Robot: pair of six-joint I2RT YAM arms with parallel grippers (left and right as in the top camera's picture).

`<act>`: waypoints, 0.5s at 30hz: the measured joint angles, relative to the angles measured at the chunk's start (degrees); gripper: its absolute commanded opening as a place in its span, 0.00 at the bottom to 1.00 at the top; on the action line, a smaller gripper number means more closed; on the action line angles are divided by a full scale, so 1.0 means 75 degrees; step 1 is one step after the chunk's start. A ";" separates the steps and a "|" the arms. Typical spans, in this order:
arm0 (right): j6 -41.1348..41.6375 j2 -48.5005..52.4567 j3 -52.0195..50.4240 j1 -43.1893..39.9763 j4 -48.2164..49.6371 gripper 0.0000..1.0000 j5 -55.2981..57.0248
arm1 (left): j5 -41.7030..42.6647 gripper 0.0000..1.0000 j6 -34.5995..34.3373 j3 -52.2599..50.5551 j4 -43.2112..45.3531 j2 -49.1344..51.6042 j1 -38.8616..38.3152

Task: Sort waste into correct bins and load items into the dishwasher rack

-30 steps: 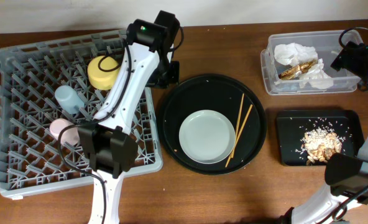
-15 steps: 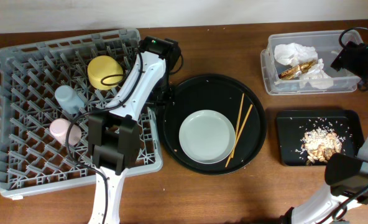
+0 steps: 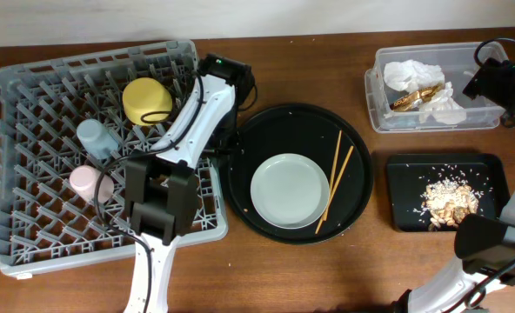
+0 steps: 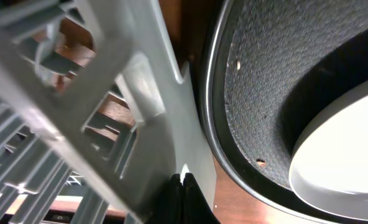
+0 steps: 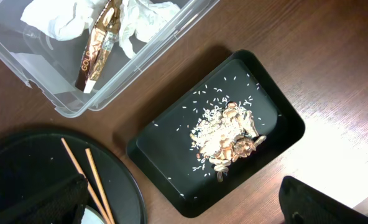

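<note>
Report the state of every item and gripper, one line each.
yellow bowl, in the dishwasher rack
blue cup, in the rack
pink cup, in the rack
plate, empty, on the round black tray
chopsticks, on that tray beside the plate
napkins, in the clear tub
wrapper, in the clear tub
food scraps, in the black rectangular tray
left gripper, shut, empty, at rack's edge
right gripper, open, empty

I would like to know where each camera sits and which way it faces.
Overhead: above the table, facing straight down at dishwasher rack, round tray, clear tub and flat black tray; both arms show.
Left wrist: low between rack and round tray, facing down at their edges; shut left tool at bottom.
Right wrist: high, looking down on tub, flat tray and chopsticks; open right tool, fingers at bottom corners.
Shared: overhead and right wrist both show the tub.
</note>
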 measured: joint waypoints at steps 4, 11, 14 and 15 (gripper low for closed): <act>-0.0006 0.0000 0.0000 0.0000 0.0000 0.99 -0.0003 | 0.0099 0.00 0.0000 -0.0239 0.0015 0.0000 -0.0026; -0.0006 0.0000 0.0000 0.0000 0.0000 0.99 0.0000 | 0.0181 0.00 0.0000 -0.0472 0.0012 -0.0003 -0.0055; -0.0003 0.0000 0.0000 0.0000 0.0000 0.99 0.0000 | 0.0178 0.01 0.0000 -0.0586 0.0047 -0.0108 -0.0038; 0.0000 0.0000 0.0000 0.0000 0.0000 0.99 -0.0003 | 0.0169 0.01 0.0000 -0.0691 0.0050 -0.0216 -0.0020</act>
